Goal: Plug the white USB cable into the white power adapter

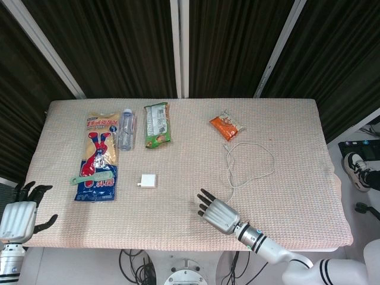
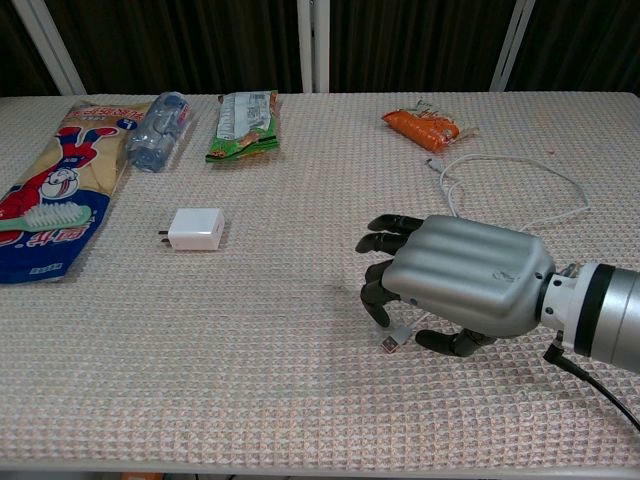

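At the far left, off the table edge, the left hand [image 1: 18, 218] hangs with its fingers spread and nothing in it. On the table [image 1: 297, 119] the white power adapter [image 2: 196, 228] lies flat on the woven cloth, its prongs pointing left, well apart from everything else. It looks like a small, rigid, light plastic block with smooth sides, so it will likely slide on the cloth if pushed; a firm hold across its two broad faces, leaving the port side free, seems best. Further right, the right hand [image 2: 455, 280] hovers low over the near end of the white USB cable [image 2: 520, 170], palm down, fingers bent and parted; the plug [image 2: 391, 342] peeks out just under the fingertips, and it is hard to tell whether any finger is touching it, but nothing appears pinched yet. The cable itself is thin, limp and light, looping back toward the orange snack packet [image 2: 425, 128]; it will trail and flop freely, so the stiff plug housing is the place to take hold, pinched by its flat sides with the metal tip left clear for insertion.
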Controlling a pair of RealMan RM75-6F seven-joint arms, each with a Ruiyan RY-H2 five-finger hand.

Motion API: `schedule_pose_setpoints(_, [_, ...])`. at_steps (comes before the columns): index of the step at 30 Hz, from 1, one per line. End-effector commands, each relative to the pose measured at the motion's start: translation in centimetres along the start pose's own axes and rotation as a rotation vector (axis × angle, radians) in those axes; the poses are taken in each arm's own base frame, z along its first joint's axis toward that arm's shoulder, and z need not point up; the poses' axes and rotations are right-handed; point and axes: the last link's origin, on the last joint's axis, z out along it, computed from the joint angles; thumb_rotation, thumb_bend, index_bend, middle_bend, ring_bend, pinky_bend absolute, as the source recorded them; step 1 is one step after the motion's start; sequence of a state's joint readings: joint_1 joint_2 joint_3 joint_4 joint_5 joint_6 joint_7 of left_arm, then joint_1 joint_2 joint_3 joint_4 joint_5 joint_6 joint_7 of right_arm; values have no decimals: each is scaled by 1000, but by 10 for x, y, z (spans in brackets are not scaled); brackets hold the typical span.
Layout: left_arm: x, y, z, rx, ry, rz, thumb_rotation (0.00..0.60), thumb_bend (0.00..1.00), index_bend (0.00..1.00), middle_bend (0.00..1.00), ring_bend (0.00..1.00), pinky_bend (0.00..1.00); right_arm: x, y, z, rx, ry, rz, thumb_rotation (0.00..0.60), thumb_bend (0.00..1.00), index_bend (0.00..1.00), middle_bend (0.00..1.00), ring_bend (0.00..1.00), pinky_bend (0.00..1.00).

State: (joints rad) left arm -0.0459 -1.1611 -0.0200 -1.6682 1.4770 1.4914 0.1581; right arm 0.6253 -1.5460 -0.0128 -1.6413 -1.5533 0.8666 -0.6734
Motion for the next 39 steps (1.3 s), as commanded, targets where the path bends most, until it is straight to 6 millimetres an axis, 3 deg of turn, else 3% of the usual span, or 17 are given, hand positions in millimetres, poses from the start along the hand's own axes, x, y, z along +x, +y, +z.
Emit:
schedule_pose_setpoints(1, [0, 0, 0, 1, -1, -1, 600, 174, 230, 217, 78, 0, 0, -2, 1, 1, -4, 3, 600, 287, 437, 325, 82, 0])
schedule_pose_setpoints(23, [-4, -4, 0, 2, -10, -9, 600, 174, 230, 215, 78, 0, -2, -6, 5, -12, -16, 21, 600, 290, 466, 326, 82, 0])
schedule_pose_setpoints(39, [-4, -5, 1, 0, -11, -11, 600, 174, 230, 209, 78, 0, 2, -3, 3, -52, 18, 34, 600, 327, 553, 331, 91, 0])
